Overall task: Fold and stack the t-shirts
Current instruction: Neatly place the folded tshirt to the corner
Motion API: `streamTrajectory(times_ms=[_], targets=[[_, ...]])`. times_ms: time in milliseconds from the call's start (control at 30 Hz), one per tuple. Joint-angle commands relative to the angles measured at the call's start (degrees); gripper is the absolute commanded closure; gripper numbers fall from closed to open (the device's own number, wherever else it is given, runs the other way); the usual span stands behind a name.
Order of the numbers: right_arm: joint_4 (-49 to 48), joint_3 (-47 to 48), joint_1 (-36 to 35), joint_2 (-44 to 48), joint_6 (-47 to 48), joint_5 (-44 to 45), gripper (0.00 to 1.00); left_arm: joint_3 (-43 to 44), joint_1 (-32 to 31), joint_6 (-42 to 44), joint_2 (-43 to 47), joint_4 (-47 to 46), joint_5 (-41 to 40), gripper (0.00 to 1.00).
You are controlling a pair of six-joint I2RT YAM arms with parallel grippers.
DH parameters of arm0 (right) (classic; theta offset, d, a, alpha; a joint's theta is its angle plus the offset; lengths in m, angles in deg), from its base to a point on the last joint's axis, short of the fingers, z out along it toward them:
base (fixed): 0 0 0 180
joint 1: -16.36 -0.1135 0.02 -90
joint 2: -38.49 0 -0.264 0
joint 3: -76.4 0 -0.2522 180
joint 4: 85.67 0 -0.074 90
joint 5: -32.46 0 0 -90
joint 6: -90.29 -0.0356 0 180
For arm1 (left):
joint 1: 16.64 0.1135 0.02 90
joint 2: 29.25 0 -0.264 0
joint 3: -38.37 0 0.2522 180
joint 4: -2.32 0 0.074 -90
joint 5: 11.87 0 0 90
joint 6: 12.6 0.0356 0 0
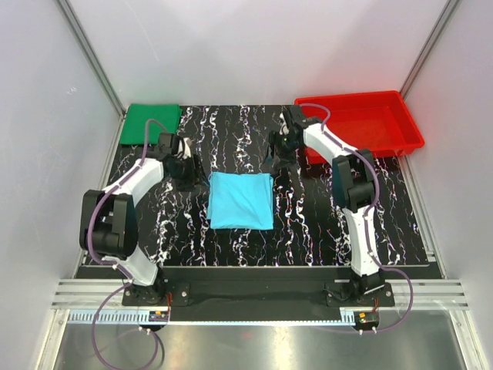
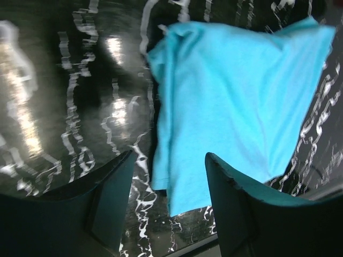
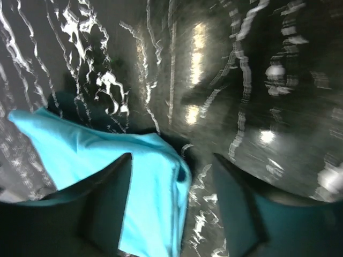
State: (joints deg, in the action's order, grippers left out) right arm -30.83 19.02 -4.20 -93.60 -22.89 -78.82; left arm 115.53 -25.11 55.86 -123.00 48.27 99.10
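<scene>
1. The light cyan-blue shirt [image 1: 240,200] lies folded at the middle of the bench [image 1: 323,231]; the dark green shirt [image 1: 152,122] lies folded at its far left corner, well apart.
2. The bench is glossy black, veined white; white walls stand around it; a red tray [image 1: 362,123] sits far right.
3. Only the top view shows the dark green shirt and the red tray.
4. The left jaws and right jaws both stand spread and empty, near the light cyan-blue shirt's far corners.

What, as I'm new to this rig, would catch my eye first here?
A folded cyan-blue t-shirt lies at the middle of the black marbled table, the left gripper and right gripper flanking its far edge, fingers apart. A red plastic tray sits at the far right corner, a folded green t-shirt at the far left.
</scene>
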Motion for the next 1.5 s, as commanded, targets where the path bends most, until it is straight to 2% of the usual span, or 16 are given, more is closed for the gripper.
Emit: streamTrajectory(times_ms=[0,67,167,300,333,433,533,633,667,700,967,1067,1300,1467], targets=[[11.6,6.6,-1.7,4.6,7.0,13.6,0.29,0.7,2.0,-3.5,7.4,2.2,-8.6,0.39],[11.9,4.4,-2.7,8.1,9.2,16.9,0.24,-1.6,4.2,-7.1,11.1,1.9,-11.6,0.38],[8.8,-5.5,-7.8,16.5,12.3,17.1,0.16,-6.5,7.6,-12.5,20.7,1.4,-13.1,0.36],[1.6,-15.7,-20.2,26.5,19.8,19.2,0.04,-9.4,12.2,-19.2,26.6,6.5,-15.9,0.37],[-3.3,-18.0,-25.1,27.9,22.9,19.6,0.03,-9.7,12.9,-20.0,27.5,8.1,-16.8,0.37],[-13.8,-26.3,-32.2,33.0,30.2,19.3,0.05,-11.1,16.1,-22.1,30.9,10.0,-17.0,0.37],[-20.9,-32.1,-36.6,35.8,36.9,20.0,0.06,-12.2,19.7,-21.7,33.3,10.4,-15.5,0.36],[-21.4,-32.5,-42.1,34.2,43.4,21.0,0.14,-13.4,23.6,-22.0,34.2,11.0,-13.4,0.34],[-21.5,-32.0,-43.5,33.5,43.8,21.0,0.30,-13.4,24.5,-22.2,33.9,11.3,-12.9,0.34],[-21.7,-31.8,-44.0,32.0,44.1,22.6,0.33,-13.3,25.9,-22.4,33.6,11.6,-12.3,0.34],[-20.2,-29.1,-48.9,21.9,49.8,25.6,0.33,-13.5,28.0,-22.3,30.6,11.3,-9.8,0.33],[-22.2,-29.7,-49.8,19.5,51.0,29.1,0.28,-13.6,29.0,-22.4,28.7,11.3,-8.4,0.32],[-27.3,-29.8,-50.8,15.6,56.7,40.5,0.25,-15.5,29.4,-21.6,27.1,8.9,-4.8,0.33],[-27.9,-28.1,-50.8,12.4,59.0,42.2,0.25,-15.8,30.2,-20.7,26.5,8.7,-4.0,0.33]])
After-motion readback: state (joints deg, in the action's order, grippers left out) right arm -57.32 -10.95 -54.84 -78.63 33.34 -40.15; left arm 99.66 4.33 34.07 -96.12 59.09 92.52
